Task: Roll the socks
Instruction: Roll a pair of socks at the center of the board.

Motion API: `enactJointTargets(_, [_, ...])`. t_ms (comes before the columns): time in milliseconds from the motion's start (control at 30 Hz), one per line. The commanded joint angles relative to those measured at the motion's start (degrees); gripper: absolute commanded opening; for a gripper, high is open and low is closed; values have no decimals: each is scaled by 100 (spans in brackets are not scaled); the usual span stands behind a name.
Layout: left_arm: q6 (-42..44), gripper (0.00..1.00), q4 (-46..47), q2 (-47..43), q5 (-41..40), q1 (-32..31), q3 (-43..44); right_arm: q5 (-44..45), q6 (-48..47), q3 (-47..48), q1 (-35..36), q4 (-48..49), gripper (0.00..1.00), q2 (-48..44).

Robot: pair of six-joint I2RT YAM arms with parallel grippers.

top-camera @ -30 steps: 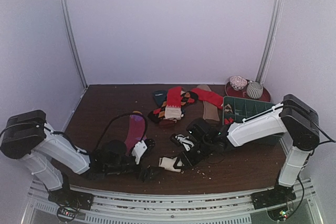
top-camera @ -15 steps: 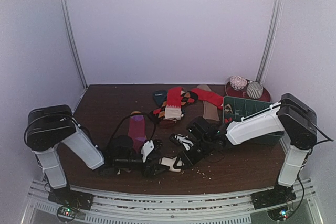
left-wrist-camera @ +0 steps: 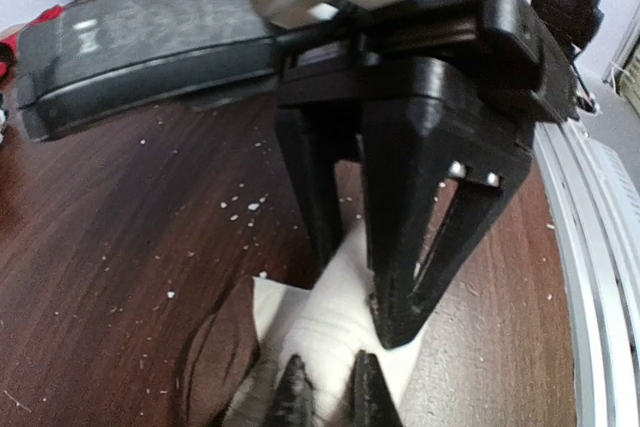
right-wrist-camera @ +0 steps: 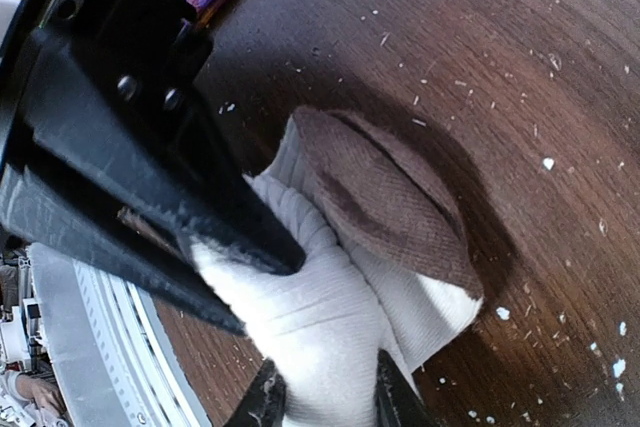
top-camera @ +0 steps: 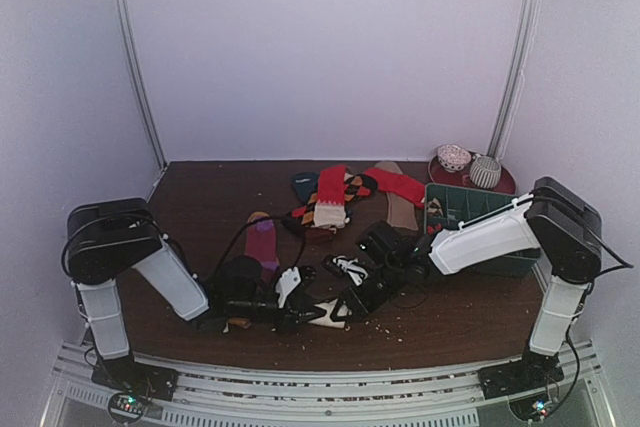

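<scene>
Starting wide: a dark wooden table (top-camera: 190, 207) across the lower half of the overhead view. At its right edge, a green tray (top-camera: 475, 195) with square pockets, parked out of the way. Upper centre, a loose pile of socks (top-camera: 332, 199), red and argyle among them, waiting their turn well apart from the action. Left of centre, a purple sock (top-camera: 262, 242), flat and alone.

And now low centre, at the meeting point of both arms: the cream sock (right-wrist-camera: 330, 317), with a brown patch folded over on top, partly bunched on the wood. Pinched from one side by the left claw (left-wrist-camera: 327, 392), with tips pressed together on a fold of the white ribbing at the bottom of its own view. Gripped from the other side by the right claw (right-wrist-camera: 325, 402), with fingers narrowed on the same cream fabric at the bottom edge of that frame.

Held from both sides, seemingly, to pin one part down and turn the other over it. Looks like early going on the roll: bunched, not yet a tight bundle. Calls for taking up slack gently next. Risks slipping out of such a thin pinch.
</scene>
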Motion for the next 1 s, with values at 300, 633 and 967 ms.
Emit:
enactJointTargets(300, [-1061,0,-1824,99,-206,-53,154,1462,-623,-510,-32,-21,40,-341])
enactJointTargets(633, [-2114,0,-1747,324,-46,-53,-179,2301,-2079,-2788,484,4215,63,-2386])
enactJointTargets(967, [-2130,0,-1628,451,-3,-53,-189,1640,-2356,-2216,544,3685,68,-1496])
